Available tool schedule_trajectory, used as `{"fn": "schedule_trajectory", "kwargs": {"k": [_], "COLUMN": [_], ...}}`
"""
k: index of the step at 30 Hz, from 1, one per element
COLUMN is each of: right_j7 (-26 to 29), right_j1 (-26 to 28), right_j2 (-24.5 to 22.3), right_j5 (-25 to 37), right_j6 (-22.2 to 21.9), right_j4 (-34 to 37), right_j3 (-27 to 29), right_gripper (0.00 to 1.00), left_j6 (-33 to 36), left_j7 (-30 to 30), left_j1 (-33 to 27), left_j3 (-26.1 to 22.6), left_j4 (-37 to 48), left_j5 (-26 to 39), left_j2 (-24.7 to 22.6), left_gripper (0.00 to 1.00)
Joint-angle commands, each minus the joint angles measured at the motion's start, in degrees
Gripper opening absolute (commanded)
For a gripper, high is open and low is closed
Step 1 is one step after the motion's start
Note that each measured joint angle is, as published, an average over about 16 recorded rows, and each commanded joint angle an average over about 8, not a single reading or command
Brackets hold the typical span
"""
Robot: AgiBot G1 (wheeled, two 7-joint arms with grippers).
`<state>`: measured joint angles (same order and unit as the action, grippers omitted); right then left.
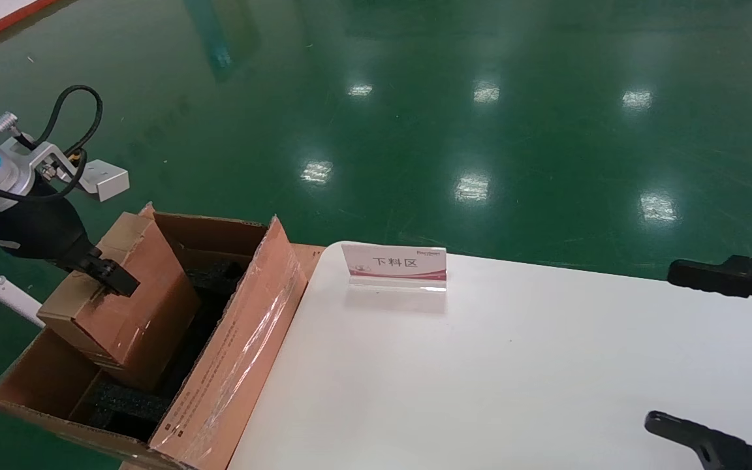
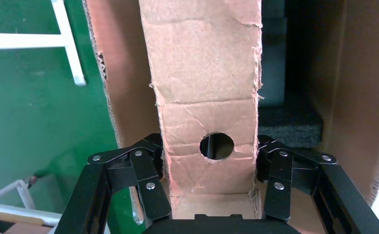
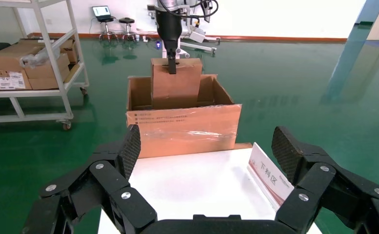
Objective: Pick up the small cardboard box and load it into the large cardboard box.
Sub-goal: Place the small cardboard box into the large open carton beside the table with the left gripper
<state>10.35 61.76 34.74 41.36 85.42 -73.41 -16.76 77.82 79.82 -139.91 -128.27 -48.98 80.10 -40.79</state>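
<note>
The small cardboard box [image 1: 134, 294] is plain brown, tilted, with its lower end down inside the large cardboard box [image 1: 239, 346], between black foam inserts [image 1: 128, 401]. My left gripper [image 1: 105, 277] is shut on its upper end. In the left wrist view the fingers [image 2: 148, 180] press both sides of the small box [image 2: 207, 97], level with a round hole [image 2: 216, 146]. The right wrist view shows the small box [image 3: 176, 85] standing up out of the large box [image 3: 182, 129]. My right gripper [image 1: 662, 346] is open and empty over the table's right end.
A white table [image 1: 513, 378] stands right of the large box, with a small sign card [image 1: 394, 267] at its far edge. The large box's taped flap leans against the table. A shelf cart with cartons [image 3: 31, 63] stands farther off on the green floor.
</note>
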Motion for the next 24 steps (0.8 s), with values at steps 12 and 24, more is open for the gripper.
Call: {"fn": "schedule_trajectory", "kwargs": {"k": [12,24], "right_j7": [-0.02,-0.04], "right_j1": [0.01,0.02], "right_j2": [-0.02,-0.03], "right_j5": [-0.03,-0.06], "right_j6": [-0.02,-0.04], "right_j4": [0.0,0.0], "right_j3": [-0.04,-0.08], "right_gripper": [1.0,1.0], "left_j6": [-4.56,-6.76], "left_j7": [0.37,0.86], "left_j1": [3.47,5.26], "left_j3": [-0.9,-1.52], "left_j4": [2.15,2.69], "left_j5": [1.87,3.16], "left_j2": [0.84,0.86], "left_gripper": [0.0,0.0]}}
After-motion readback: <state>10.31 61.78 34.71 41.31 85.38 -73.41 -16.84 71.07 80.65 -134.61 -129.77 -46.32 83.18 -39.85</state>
